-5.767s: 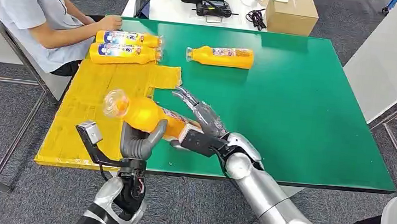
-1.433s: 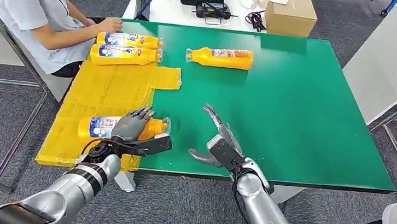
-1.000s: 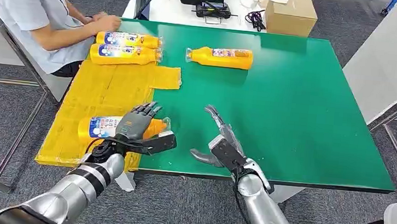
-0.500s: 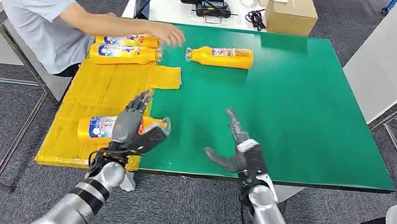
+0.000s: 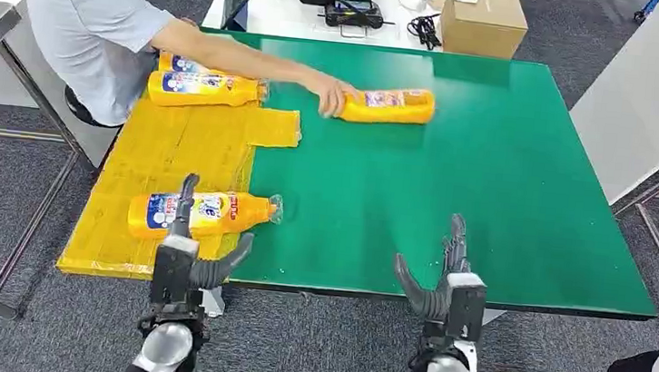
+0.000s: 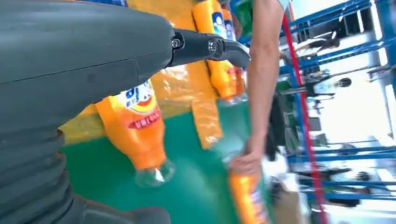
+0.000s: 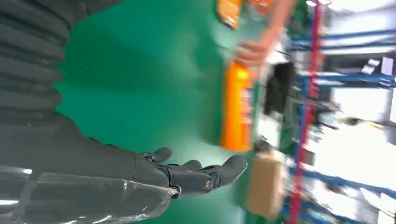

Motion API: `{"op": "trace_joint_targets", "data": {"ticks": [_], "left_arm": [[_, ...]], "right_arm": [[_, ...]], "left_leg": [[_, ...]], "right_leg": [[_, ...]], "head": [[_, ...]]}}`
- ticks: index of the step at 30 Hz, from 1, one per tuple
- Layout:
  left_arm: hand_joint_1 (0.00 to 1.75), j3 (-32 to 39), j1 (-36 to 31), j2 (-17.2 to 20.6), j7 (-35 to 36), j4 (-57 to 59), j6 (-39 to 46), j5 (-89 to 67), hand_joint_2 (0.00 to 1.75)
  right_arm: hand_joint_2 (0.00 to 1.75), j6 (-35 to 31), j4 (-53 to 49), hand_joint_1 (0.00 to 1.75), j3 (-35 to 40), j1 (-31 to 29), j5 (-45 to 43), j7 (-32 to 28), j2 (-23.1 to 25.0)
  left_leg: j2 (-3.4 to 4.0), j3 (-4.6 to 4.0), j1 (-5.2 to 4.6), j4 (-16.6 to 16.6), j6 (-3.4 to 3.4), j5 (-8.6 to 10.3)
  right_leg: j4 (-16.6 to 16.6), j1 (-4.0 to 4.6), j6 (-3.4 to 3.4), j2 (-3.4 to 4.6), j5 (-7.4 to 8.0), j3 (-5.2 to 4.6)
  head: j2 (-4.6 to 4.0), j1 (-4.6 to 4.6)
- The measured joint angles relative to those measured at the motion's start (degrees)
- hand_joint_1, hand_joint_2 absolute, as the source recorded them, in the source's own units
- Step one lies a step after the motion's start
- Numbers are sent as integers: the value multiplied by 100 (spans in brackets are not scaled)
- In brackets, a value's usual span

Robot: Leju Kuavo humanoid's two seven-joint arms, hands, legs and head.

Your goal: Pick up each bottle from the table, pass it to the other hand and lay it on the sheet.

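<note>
Since the earlier pictures I am seeing both arms drawn back to the near edge of the green table (image 5: 508,185), and the person's hand (image 5: 333,93) reaching in to the orange plastic bottle with a printed label (image 5: 390,105) at the far side, which now lies a little further right. My left hand (image 5: 182,258) is released, fingers apart, holding nothing; my right hand (image 5: 447,284) is open the same way. The orange bottle with a blue label (image 5: 200,213) is lying on the yellow sheet (image 5: 175,144), its clear cap end over the green. I judge this placement finished. The next move is calling for a reach to the far bottle, once the person's hand is away. The left wrist view is showing the person's forearm (image 6: 259,70) close over two more orange bottles (image 6: 219,51), while the right wrist view is showing a blurred far bottle (image 7: 236,107) with the person's hand on it.
</note>
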Motion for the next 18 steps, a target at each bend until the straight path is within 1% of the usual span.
{"op": "trace_joint_targets", "data": {"ticks": [1,4,5,10,13,15,18], "left_arm": [[0,-22,70,0,2,-119,-162,285,175],[0,-37,266,-2,57,-471,-848,1288,175],[0,-37,314,0,55,-534,-897,1432,175],[0,-18,498,0,-186,-696,-707,1484,175],[0,-35,544,0,-262,-729,-499,1215,175],[0,-44,573,0,-234,-729,-449,1125,175],[0,-79,602,0,-192,-729,-445,1042,175]], "right_arm": [[175,-47,-82,0,2,37,35,-18,7],[175,154,-162,0,11,97,-63,155,13],[175,203,-171,0,26,117,-50,190,13],[175,347,-217,0,120,189,53,345,-15],[175,609,-289,0,146,240,-83,424,-63],[175,585,-331,0,153,263,46,426,-103],[175,357,-353,0,179,283,416,456,-153]], "left_leg": [[1,0,0,0,0,0],[1,0,-1,-1,0,-1],[1,0,-1,-1,0,-1],[-1,1,-1,0,0,0],[0,1,-1,0,0,0],[1,1,-1,0,0,0],[0,0,-1,0,0,0]], "right_leg": [[0,0,0,0,0,0],[-1,-1,0,1,0,1],[-1,-1,0,1,0,1],[-1,0,0,0,1,1],[-1,0,0,0,1,1],[-1,0,0,1,1,1],[-1,-1,0,0,1,1]], "head": [[0,0],[0,0],[0,0],[0,4],[0,2],[0,2],[0,2]]}}
